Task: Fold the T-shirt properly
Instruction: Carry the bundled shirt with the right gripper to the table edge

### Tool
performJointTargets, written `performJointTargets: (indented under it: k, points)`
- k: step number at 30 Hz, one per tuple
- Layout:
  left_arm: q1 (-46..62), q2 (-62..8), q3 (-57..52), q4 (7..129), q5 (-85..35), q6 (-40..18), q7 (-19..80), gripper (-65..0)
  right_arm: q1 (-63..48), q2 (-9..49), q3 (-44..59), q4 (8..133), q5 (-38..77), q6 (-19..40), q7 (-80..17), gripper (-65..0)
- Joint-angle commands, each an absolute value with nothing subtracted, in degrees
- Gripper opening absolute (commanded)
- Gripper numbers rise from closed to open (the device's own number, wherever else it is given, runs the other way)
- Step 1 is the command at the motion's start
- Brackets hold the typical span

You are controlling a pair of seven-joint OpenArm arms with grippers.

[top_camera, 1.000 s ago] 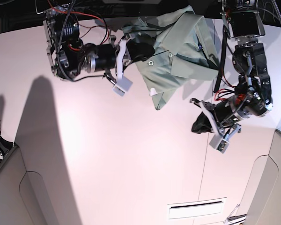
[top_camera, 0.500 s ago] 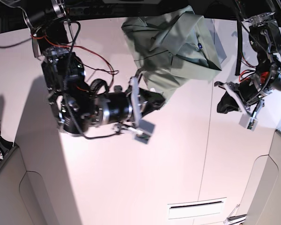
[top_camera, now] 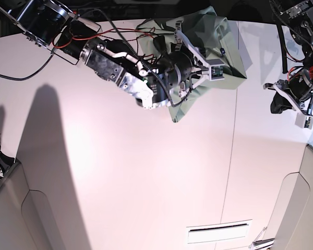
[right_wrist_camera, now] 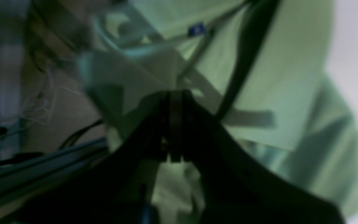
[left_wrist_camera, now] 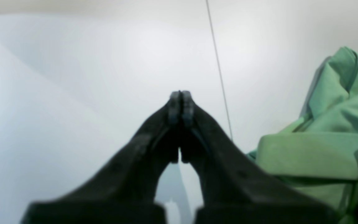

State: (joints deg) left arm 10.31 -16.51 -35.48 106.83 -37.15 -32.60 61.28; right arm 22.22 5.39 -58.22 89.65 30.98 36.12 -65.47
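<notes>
Left wrist: left gripper point(left_wrist_camera: 181, 99) has its tips pressed together, nothing between them, hanging over bare tabletop point(left_wrist_camera: 73, 77). The T-shirt point(left_wrist_camera: 322, 149) lies off to its right, well apart from the tips.

Right wrist: right gripper point(right_wrist_camera: 174, 99) is also pressed together, with shirt fabric right behind and under it. Too blurred to tell if any cloth is pinched.

Base: T-shirt sits bunched at the far edge of the tabletop, mid-span, with no clear long axis. Right gripper is directly over the heap; left gripper point(top_camera: 281, 101) is off near the table's right edge. Right arm is clearly nearer, so the next grab probably falls to it.
</notes>
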Motion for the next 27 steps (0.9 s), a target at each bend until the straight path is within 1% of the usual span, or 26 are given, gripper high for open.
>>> performJointTargets:
  k: [1,3,6,9,12,15,19,22,27]
  points:
    - [9.85,-17.30,-35.83,107.85,-37.93,-32.99,60.23,-65.0,23.46,4.91,-58.63,88.49,29.67,36.25,-62.70,-65.0]
    - [9.85,-17.30,-35.88,107.85,-37.95,-32.99,60.23,-65.0,23.44,4.89,-59.57,84.01,27.79,36.21,-59.51,-65.0]
    - [9.87,-17.30,-35.88,107.85,-37.98,-32.99,60.23,-65.0,23.44,4.93,-59.68,76.71,27.51,36.16,-58.92,-65.0]
    - [9.87,-17.30,-35.88,107.85,-38.00,-32.99,60.23,-65.0,23.44,4.93,-59.61,69.56,24.45,34.96,-58.15,-65.0]
    - [9.85,-17.30,-35.88,107.85,-38.87,-32.99,60.23,-65.0,23.44,5.26,-58.83,63.83,20.95,33.91,-54.85,-65.0]
    - [9.85,-17.30,-35.88,107.85,-40.01,-33.01,60.23,-65.0,23.27,6.20,-55.88,60.77,19.90,30.52,-53.15,-65.0]
    - [9.85,-17.30,-35.88,107.85,-40.05,-32.99,59.81,-65.0,23.24,7.73,-49.04,59.70,19.92,22.50,-53.15,-65.0]
    - [9.85,-17.30,-35.88,107.85,-40.07,-32.99,59.55,-65.0,22.98,8.43,-41.58,59.70,19.79,16.88,-53.15,-65.0]
    - [9.85,-17.30,-35.88,107.85,-40.07,-32.99,59.53,-65.0,22.39,8.40,-27.62,59.66,17.30,10.33,-53.04,-65.0]
